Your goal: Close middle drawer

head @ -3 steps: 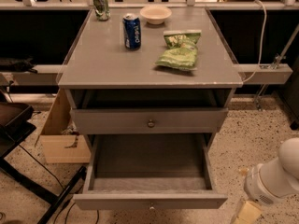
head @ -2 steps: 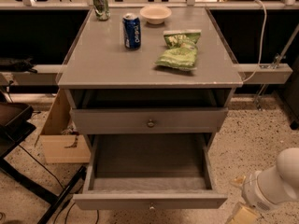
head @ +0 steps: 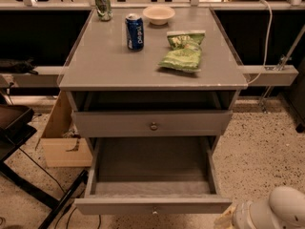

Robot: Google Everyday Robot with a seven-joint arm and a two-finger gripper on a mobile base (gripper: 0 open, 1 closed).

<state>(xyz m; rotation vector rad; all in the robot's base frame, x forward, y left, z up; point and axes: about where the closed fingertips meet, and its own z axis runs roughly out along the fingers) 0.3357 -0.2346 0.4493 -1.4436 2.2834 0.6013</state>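
Note:
The middle drawer (head: 152, 175) is pulled far out of the grey cabinet. Its grey inside is bare, and its flat front (head: 119, 205) with a small round knob (head: 153, 211) sits at the bottom edge of the view. My gripper (head: 225, 220) shows only as a tan tip at the bottom right, on the white arm (head: 279, 211). It is just below the drawer front's right end. I cannot tell whether it touches the front.
Above the open drawer is another grey drawer (head: 152, 123) with a larger knob, slightly out. The cabinet top (head: 105, 66) holds a blue can (head: 135, 31), a green can (head: 102, 5), a white bowl (head: 158, 14) and a green chip bag (head: 183, 51). A cardboard box (head: 59, 137) and black stand legs (head: 28, 185) are on the left.
The white arm has sunk lower towards the bottom right corner. The tan gripper tip has shifted left, closer to the right end of the open drawer's front. The drawer has not moved.

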